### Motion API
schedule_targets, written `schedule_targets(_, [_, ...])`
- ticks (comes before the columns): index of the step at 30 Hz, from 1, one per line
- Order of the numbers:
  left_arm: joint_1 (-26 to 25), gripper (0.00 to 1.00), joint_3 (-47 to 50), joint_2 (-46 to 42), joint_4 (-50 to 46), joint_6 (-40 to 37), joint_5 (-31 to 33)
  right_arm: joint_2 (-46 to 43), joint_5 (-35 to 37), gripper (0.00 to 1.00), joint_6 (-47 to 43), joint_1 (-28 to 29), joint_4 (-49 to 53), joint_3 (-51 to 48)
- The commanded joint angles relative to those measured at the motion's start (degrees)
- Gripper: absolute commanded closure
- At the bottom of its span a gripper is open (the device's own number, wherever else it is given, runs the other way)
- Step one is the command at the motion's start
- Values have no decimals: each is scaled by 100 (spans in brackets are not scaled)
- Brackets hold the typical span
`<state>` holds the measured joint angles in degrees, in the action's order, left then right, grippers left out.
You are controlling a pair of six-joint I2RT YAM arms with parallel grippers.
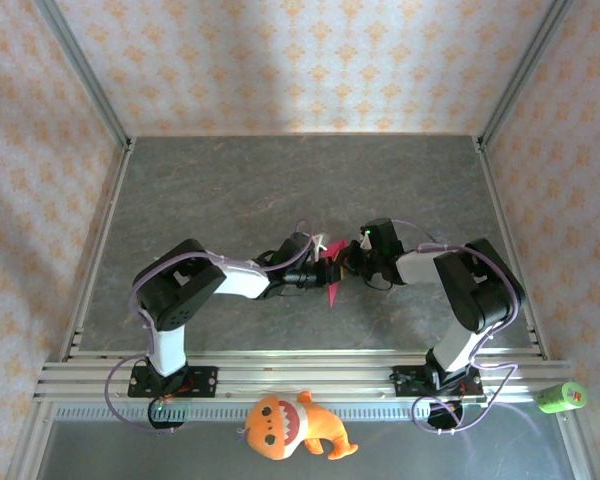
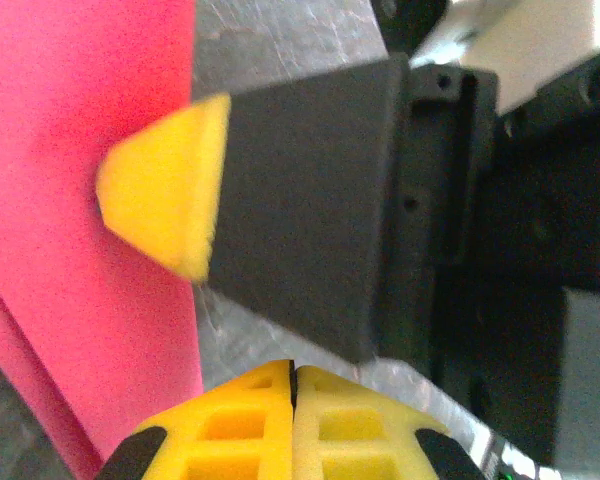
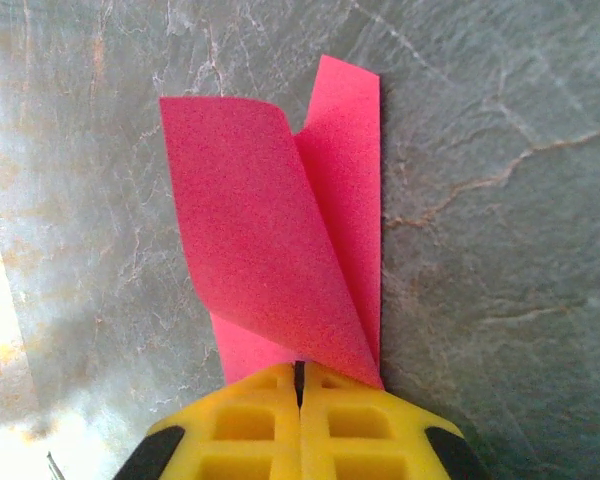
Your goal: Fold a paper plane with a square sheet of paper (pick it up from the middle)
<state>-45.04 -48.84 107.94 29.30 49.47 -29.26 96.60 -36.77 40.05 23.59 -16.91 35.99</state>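
Note:
The magenta-pink sheet of paper (image 1: 332,288) is folded into a narrow pointed shape and lies on the table top at its middle, between the two grippers. In the right wrist view its curled flaps (image 3: 280,240) rise straight out of my right gripper (image 3: 300,372), which is shut on the paper's lower end. My right gripper (image 1: 343,263) meets my left gripper (image 1: 320,272) tip to tip. The left gripper (image 2: 293,375) is shut, and no paper shows between its pads. The paper (image 2: 70,300) lies just left of it, with a right gripper fingertip (image 2: 165,190) against the sheet.
An orange plush toy (image 1: 290,425) lies in front of the arm bases beyond the rail. A green cylinder (image 1: 562,397) rests at the near right corner. The grey table (image 1: 280,190) is walled by a metal frame (image 1: 98,250) and patterned panels.

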Motion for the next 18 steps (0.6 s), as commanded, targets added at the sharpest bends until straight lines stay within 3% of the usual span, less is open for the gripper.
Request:
schedule_targets(1, [-14, 93, -176, 131, -510, -146, 419, 30, 268, 97, 47, 56, 583, -189])
schedule_targets(8, [-15, 100, 104, 473, -1248, -518, 790, -130, -24, 96, 58, 56, 455, -105])
schedule_targets(18, [3, 100, 1130, -51, -1843, -1734, 248, -1063, 276, 93, -466, -42, 779, 144])
